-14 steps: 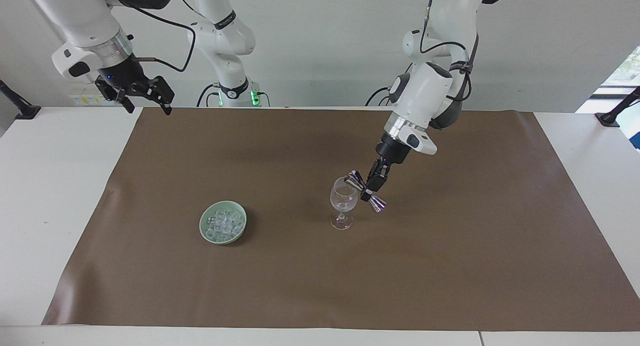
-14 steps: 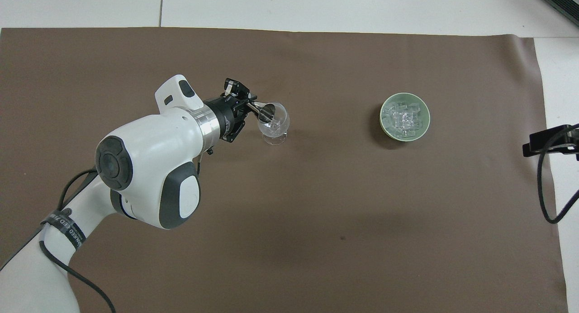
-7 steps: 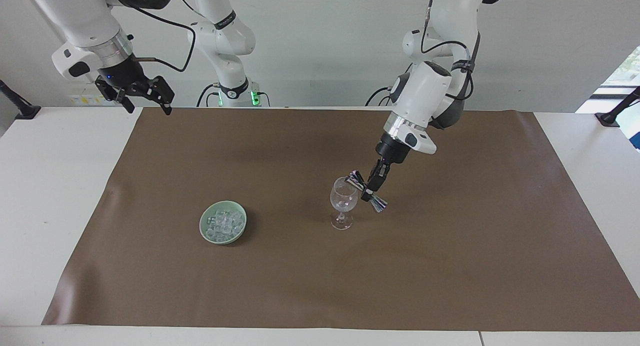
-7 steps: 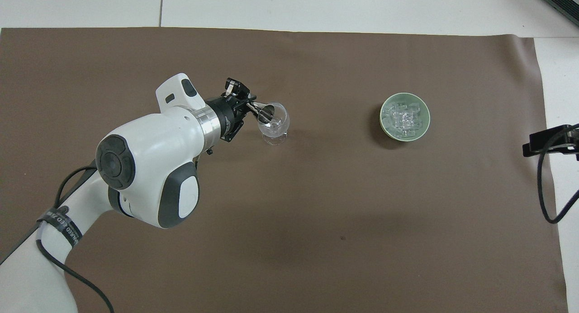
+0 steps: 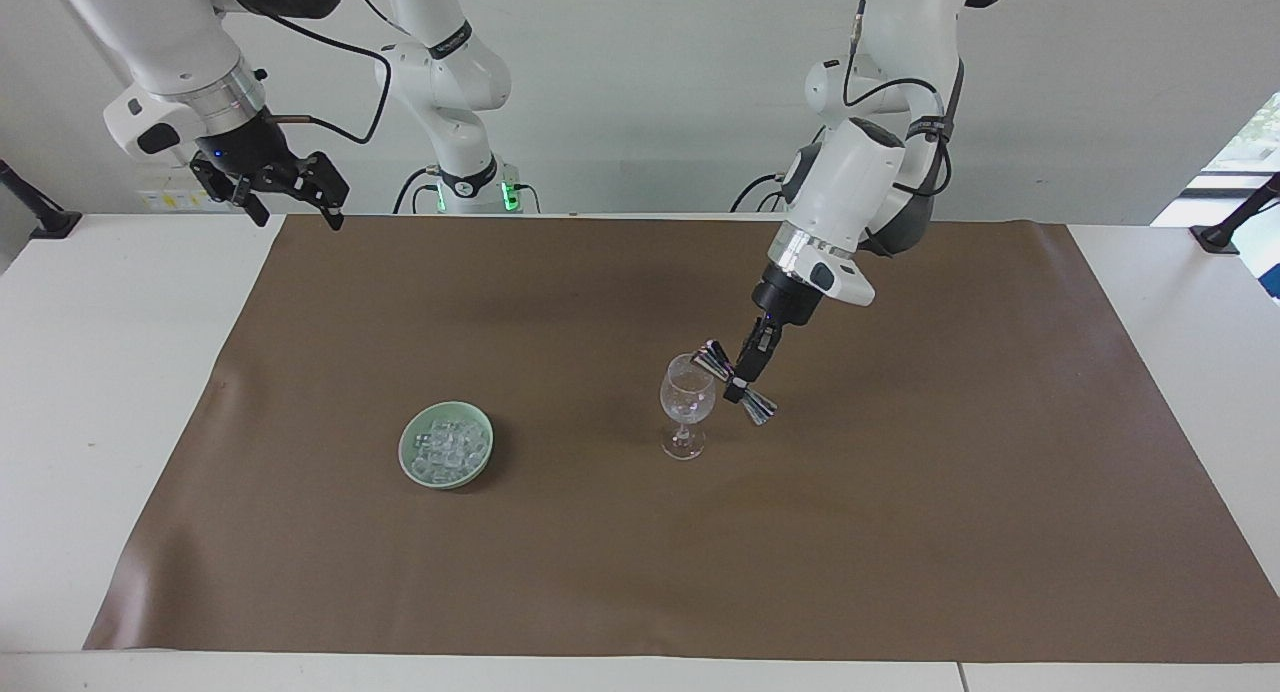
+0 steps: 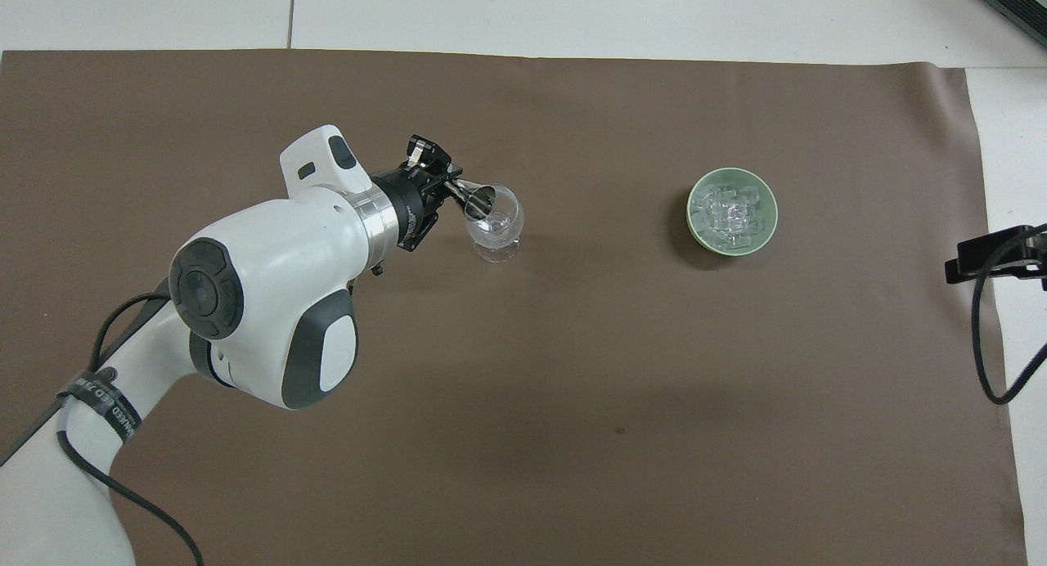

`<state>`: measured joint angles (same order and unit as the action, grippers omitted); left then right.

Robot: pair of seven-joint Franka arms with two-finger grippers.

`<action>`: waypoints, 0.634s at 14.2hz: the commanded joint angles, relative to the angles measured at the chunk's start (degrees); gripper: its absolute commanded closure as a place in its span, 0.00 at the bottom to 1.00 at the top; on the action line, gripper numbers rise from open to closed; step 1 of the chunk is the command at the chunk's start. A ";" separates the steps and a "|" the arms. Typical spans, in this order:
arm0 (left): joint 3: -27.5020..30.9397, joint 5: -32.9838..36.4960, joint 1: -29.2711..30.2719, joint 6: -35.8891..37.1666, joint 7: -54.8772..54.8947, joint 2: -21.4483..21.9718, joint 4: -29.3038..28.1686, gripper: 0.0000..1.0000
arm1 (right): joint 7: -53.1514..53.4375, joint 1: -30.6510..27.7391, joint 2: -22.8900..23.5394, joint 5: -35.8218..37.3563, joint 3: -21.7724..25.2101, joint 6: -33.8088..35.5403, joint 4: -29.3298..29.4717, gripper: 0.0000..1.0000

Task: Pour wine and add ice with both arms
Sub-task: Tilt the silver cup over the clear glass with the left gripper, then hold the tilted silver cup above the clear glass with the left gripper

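Bright, even light from above leaves soft, faint shadows on the brown mat [image 5: 900, 532]; both views are sharp.

The left pincer [image 6: 448, 188] grips a metal jigger [image 6: 473, 200] tipped over the wine glass [image 6: 496, 222] just beside it.

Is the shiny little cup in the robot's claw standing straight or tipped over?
Tipped. The left gripper holds the shiny measuring cup slanted, its upper mouth leaning over the rim of the wine glass.
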<state>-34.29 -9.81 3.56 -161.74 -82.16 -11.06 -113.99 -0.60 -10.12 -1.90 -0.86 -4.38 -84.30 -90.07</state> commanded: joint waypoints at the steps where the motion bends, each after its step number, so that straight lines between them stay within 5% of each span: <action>1: 0.10 1.99 0.40 1.86 -1.24 0.43 1.04 1.00 | -1.51 -0.34 -0.48 -0.19 -0.19 -0.86 -0.54 0.00; 9: 0.10 6.38 0.40 3.62 -1.42 -1.07 3.77 1.00 | -1.51 -0.34 -0.48 -0.19 -0.19 -0.86 -0.54 0.00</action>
<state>-34.17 -5.83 3.59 -160.51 -82.20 -11.21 -112.54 -0.60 -10.12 -1.90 -0.86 -4.38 -84.30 -90.07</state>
